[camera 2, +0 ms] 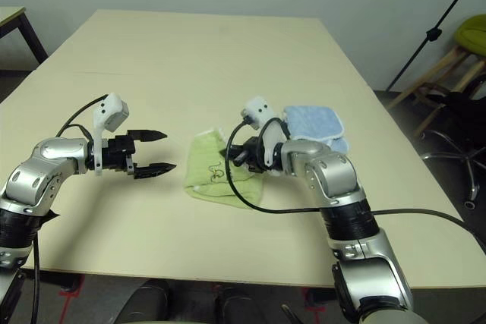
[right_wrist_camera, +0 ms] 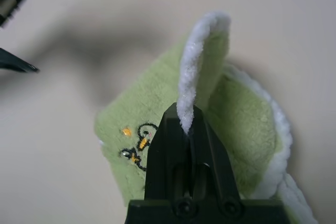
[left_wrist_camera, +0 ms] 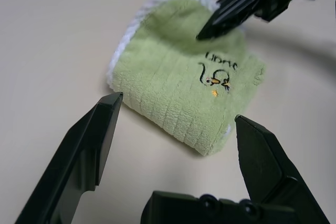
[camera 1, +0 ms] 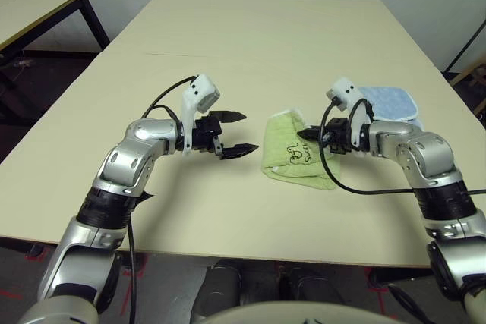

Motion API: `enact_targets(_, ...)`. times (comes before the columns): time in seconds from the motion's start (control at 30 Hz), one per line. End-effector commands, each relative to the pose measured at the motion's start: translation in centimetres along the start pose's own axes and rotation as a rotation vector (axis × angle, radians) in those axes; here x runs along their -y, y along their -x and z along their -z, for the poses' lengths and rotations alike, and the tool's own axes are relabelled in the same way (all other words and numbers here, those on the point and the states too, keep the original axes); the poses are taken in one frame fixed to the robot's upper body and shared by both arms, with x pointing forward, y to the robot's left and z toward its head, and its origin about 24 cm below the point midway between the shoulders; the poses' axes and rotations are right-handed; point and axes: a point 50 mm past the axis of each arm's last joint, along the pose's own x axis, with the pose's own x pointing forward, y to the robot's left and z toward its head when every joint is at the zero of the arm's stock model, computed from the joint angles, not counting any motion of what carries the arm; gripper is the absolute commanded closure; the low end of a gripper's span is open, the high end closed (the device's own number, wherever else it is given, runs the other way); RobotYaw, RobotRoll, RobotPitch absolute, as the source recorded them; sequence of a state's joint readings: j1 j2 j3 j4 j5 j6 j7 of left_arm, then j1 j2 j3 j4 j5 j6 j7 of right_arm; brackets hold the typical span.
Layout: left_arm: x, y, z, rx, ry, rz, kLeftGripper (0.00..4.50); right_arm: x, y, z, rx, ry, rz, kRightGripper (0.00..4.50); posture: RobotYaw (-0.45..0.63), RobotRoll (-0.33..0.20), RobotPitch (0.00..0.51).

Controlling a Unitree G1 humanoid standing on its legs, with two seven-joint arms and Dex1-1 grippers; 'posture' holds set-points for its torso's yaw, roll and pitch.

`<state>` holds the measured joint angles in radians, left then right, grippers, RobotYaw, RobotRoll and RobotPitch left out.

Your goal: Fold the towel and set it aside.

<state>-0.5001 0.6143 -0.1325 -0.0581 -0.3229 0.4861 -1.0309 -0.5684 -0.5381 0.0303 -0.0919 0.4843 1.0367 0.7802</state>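
The light green towel point(camera 1: 292, 151) lies folded on the table, its dark embroidered mark point(left_wrist_camera: 218, 74) facing up. My right gripper point(right_wrist_camera: 185, 121) is shut on the towel's white stitched edge point(right_wrist_camera: 190, 72), which stands up from the fold. In the head views that gripper point(camera 1: 309, 135) sits at the towel's right side. My left gripper point(camera 1: 237, 134) hovers open just left of the towel, its black fingers point(left_wrist_camera: 89, 145) spread wide with nothing between them.
A smaller light blue folded cloth point(camera 1: 387, 102) lies behind my right wrist, apart from the towel. The beige table point(camera 1: 250, 43) stretches away behind. Another table point(camera 1: 38, 5) stands at the far left, and a stool point(camera 2: 448, 66) at the right.
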Motion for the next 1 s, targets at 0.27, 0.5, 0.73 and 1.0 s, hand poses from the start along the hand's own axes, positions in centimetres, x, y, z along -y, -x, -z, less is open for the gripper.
enact_targets(0.27, 0.0, -0.1, 0.0, -0.019, 0.0, 0.014, 0.0, 0.5, 4.8, -0.4, -0.046, -0.199, 0.075, 4.46, 0.08, 0.0, 0.072)
enact_targets(0.5, -0.1, -0.6, 0.0, -0.015, -0.004, 0.024, 0.0, 0.7, 5.2, 2.7, -0.182, -0.263, 0.134, 4.46, 0.07, 0.0, 0.069)
enact_targets(0.73, 0.0, -0.8, 0.3, -0.011, -0.001, 0.024, 0.0, 1.0, 4.7, 4.9, -0.241, -0.281, 0.152, 4.27, 0.07, 0.0, 0.068)
enact_targets(1.0, 0.3, -0.7, 0.4, 0.052, -0.018, 0.059, 0.0, 2.1, 7.2, 4.1, -0.202, -0.097, 0.153, 1.63, 0.08, 0.0, 0.067)
